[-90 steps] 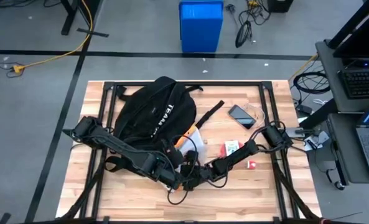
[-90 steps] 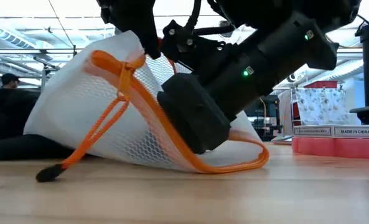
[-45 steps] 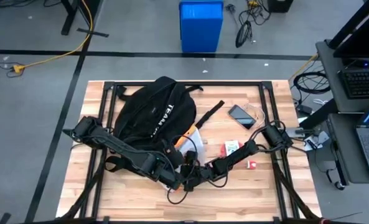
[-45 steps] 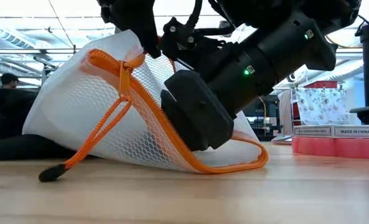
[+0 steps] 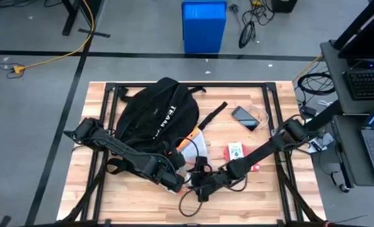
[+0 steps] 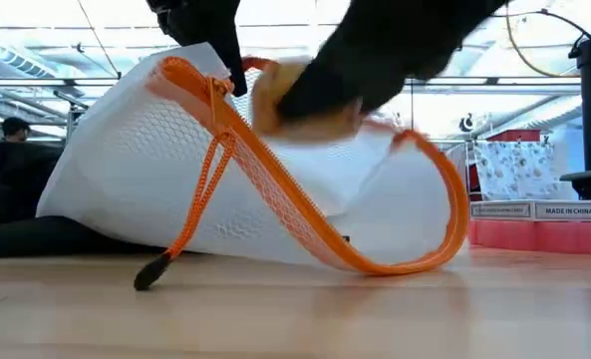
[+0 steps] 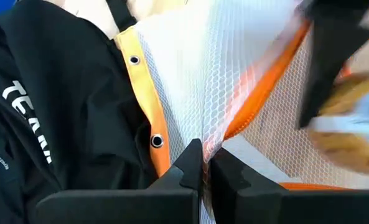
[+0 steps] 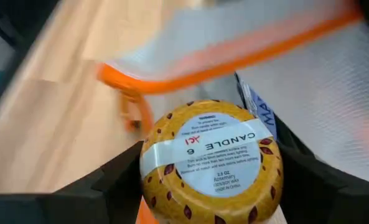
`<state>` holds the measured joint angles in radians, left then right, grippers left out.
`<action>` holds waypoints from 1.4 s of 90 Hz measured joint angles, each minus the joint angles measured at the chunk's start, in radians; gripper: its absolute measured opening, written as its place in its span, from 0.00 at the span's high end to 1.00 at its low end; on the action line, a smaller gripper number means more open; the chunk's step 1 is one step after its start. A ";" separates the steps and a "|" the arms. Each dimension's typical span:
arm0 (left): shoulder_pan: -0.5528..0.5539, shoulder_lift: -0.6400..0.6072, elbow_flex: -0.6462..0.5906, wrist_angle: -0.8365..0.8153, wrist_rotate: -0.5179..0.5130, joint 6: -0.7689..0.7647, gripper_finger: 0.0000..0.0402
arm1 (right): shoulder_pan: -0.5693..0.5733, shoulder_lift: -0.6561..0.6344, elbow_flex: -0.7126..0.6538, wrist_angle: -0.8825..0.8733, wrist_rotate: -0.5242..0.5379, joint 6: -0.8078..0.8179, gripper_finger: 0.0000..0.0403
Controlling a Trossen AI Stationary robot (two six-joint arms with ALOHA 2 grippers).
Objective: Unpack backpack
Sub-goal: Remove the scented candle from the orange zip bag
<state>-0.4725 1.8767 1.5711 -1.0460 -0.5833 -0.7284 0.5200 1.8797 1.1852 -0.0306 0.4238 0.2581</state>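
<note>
- The worktop (image 5: 111,202) is a pale wooden surface inside a black frame, with grey floor all around.
- The backpack (image 5: 155,113) lies flat on the far left part of the worktop; it is black, with white lettering running along it.
- A white mesh pouch (image 6: 126,170) with orange trim lies just beside the backpack's near edge, toward the middle of the worktop. In the low view its mouth gapes wide, and an orange cord hangs from it down to the wood.
- The left end effector (image 7: 201,168) is pinched tight on the pouch's mesh edge, next to the orange binding, holding it up.
- The right end effector (image 8: 212,165) sits at the pouch's mouth, its two fingers closed on a round yellow candle tin (image 8: 210,158) with a white label band.
- A dark phone (image 5: 244,118) lies toward the far right of the worktop, well apart from the pouch.
- A small red and white box (image 5: 236,151) lies nearer than the phone, just beside the right arm.
</note>
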 joint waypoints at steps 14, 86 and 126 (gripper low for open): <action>0.001 0.000 0.000 0.000 -0.001 0.000 1.00 | 0.046 -0.102 0.001 -0.046 0.002 -0.006 0.33; 0.001 0.000 0.000 0.024 -0.002 0.002 1.00 | 0.210 -0.302 0.001 -0.978 -0.017 0.633 0.31; 0.001 0.000 0.000 0.049 -0.002 0.011 1.00 | 0.173 -0.186 0.001 -1.091 -0.281 0.816 0.31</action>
<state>-0.4717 1.8767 1.5715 -0.9972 -0.5858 -0.7177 0.6927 1.6936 1.1862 -1.1212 0.1429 1.0737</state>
